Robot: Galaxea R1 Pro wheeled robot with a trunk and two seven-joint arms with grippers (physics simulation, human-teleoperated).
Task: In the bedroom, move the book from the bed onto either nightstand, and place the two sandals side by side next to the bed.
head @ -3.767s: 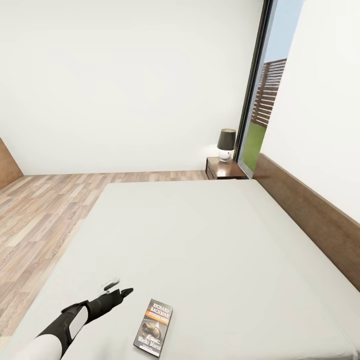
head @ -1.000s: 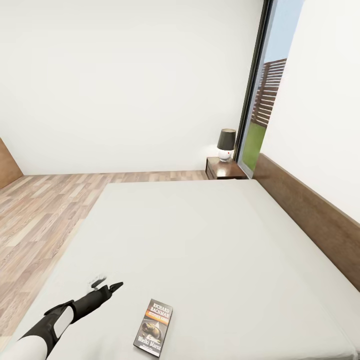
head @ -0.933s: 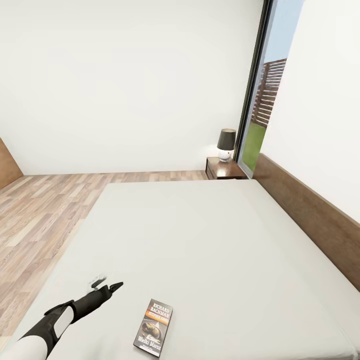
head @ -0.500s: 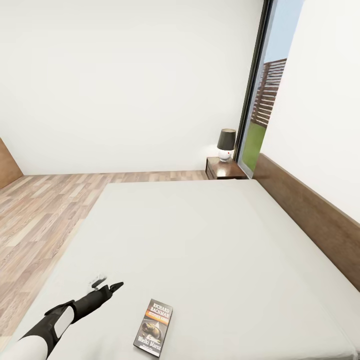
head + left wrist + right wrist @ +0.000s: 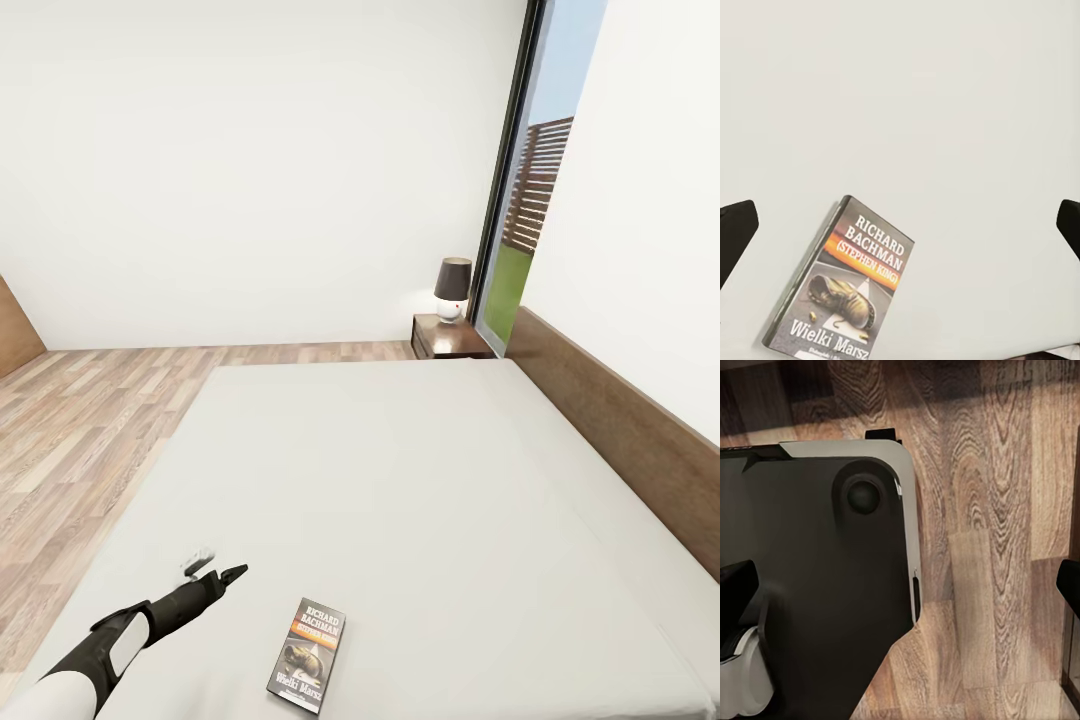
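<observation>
Bedroom, head view. Paperback book point(image 5: 308, 655) lying flat, cover up, on the light-grey mattress of the bed point(image 5: 420, 480), near the mattress's near edge. Cover legible in the left wrist view point(image 5: 844, 289): "Richard Bachman (Stephen King)", orange band, greyish picture of a boot, "Wielki Marsz" below. Nothing touching the book.

Left end effector point(image 5: 212, 568) extended over the mattress, just beside the book on its left, apart from it. Fingers spread wide: dark fingertips point(image 5: 735, 232) at opposite edges of the left wrist view, book and bare mattress between them, nothing gripped.

Right end effector point(image 5: 900, 585) pointed down at the wood-plank floor point(image 5: 997, 510), above a dark, rounded-cornered part of the robot's base point(image 5: 817, 577). Fingertips likewise at opposite edges of the right wrist view, standing open, nothing held.

Nightstand point(image 5: 450, 338), dark brown, at the far corner of the bed beside the headboard point(image 5: 620, 430), well apart from the book. Table lamp point(image 5: 452, 288) with dark shade and white base standing on it. Dark-framed window point(image 5: 525, 190) behind, showing lawn and slat fence. Wood-plank floor along the bed's left side.
</observation>
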